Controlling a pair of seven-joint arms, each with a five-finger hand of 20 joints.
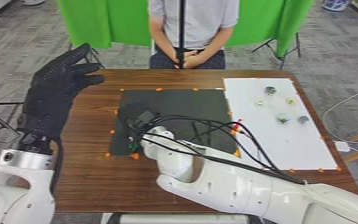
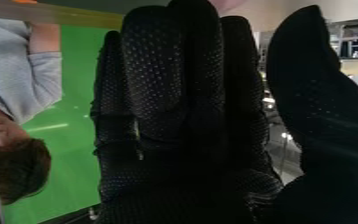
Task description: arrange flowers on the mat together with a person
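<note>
Head view: my right hand [image 1: 142, 120] is above the left part of the black mat [image 1: 198, 102], dark against it. In the right wrist view, that right hand [image 2: 189, 170] has its fingers straight and close together, the thumb well apart from them. My left hand [image 1: 53, 87] is up to the left of the mat, open, fingers loosely extended. The small flowers [image 1: 283, 118] lie scattered on the white sheet [image 1: 269, 145], just right of the mat on the brown tabletop [image 1: 149, 192]. Something small and red [image 1: 236, 125] is by the mat's right edge.
</note>
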